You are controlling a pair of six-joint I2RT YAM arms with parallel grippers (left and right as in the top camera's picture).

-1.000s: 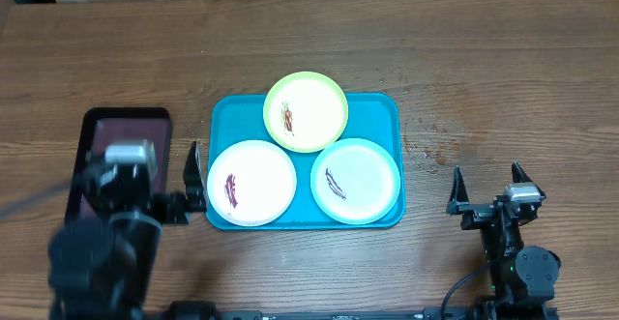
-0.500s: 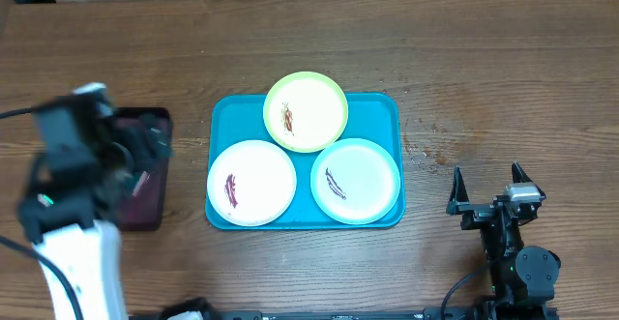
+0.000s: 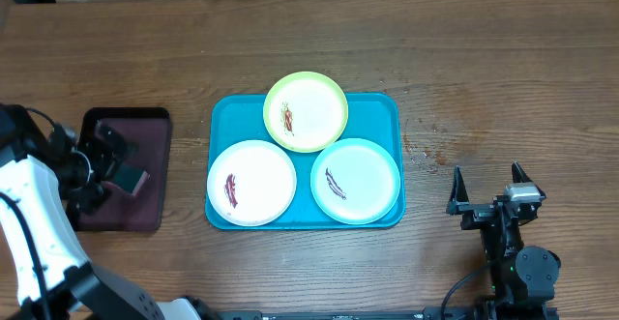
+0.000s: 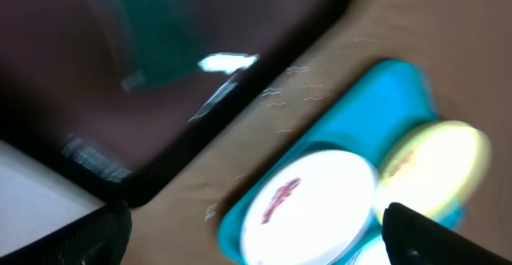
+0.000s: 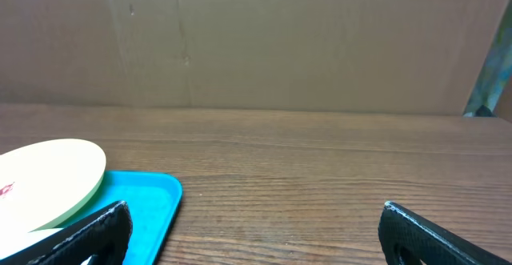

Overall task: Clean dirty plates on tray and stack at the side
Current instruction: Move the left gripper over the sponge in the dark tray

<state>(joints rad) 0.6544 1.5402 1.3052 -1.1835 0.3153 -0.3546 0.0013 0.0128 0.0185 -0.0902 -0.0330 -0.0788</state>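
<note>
The turquoise tray (image 3: 222, 107) lies mid-table and holds three plates. The green-rimmed plate (image 3: 306, 111) is at the back, the white plate (image 3: 251, 183) front left, the light-blue-rimmed plate (image 3: 355, 181) front right. Each has a dark reddish smear. My left gripper (image 3: 104, 163) is open and empty over the maroon tray, left of the turquoise tray. Its blurred wrist view shows the white plate (image 4: 312, 205), green-rimmed plate (image 4: 432, 165) and tray (image 4: 376, 97) between the open fingers (image 4: 252, 217). My right gripper (image 3: 488, 180) is open and empty, right of the tray (image 5: 144, 197).
A dark maroon tray (image 3: 145, 127) with a black rim lies at the left, with a small teal block (image 3: 132, 178) on it. Brown cardboard stands along the table's far edge. Bare wood lies between the turquoise tray and the right gripper (image 5: 252, 215).
My left arm has swung away from the turquoise tray's left edge, out to the left over the maroon tray. The right arm and the plates have not moved.
</note>
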